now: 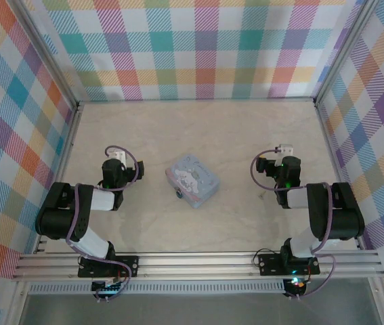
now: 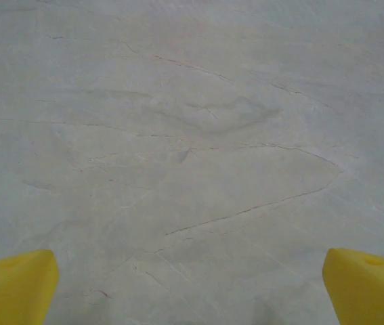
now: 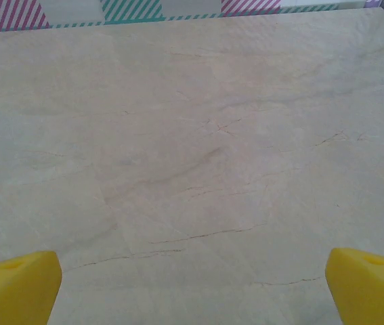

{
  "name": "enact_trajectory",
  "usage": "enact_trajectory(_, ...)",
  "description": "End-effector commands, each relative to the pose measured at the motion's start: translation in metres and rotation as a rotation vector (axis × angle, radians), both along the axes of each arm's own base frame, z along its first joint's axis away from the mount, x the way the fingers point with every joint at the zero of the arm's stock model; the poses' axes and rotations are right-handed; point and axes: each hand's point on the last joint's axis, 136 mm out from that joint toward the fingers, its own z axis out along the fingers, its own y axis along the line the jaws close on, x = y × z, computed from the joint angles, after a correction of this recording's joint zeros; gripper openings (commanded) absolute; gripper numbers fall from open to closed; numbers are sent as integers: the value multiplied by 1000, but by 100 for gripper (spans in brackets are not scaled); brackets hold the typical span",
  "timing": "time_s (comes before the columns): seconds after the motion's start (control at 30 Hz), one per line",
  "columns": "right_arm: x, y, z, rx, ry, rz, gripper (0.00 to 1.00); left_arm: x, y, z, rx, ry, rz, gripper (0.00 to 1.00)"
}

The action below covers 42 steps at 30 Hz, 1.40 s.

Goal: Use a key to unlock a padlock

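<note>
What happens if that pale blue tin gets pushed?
Lying flat and low, the pale blue tin would probably slide on the smooth table, not tip. The tiny padlock at its near edge might swing when lifted.

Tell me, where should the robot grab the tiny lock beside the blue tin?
The padlock lies close by the near-left corner of the tin, which blocks the far side. Probably pinch its dark round body from above, coming from the near left.

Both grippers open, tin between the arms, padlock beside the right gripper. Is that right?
No: the padlock lies at the near left corner of the tin, far from the right gripper, as the top external view shows. The rest holds.
</note>
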Motion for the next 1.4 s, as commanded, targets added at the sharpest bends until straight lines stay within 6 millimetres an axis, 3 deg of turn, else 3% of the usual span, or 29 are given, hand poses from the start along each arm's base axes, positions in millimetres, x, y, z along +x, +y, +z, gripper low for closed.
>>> enact_trajectory(0.0, 7, 3, 15, 15, -41, 19, 100, 10, 0, 17, 0, -50, -12, 100)
enact_trajectory(1.0, 6, 2, 15, 15, -43, 18, 100, 11, 1, 17, -13, -48, -17, 100)
enact_trajectory(1.1, 7, 2, 27, 14, -39, 15, 100, 12, 5, 24, -12, -36, 7, 100)
enact_trajectory(1.37, -6, 10, 85, 96, -25, 33, 100, 13, 26, 69, -28, -9, 153, 100)
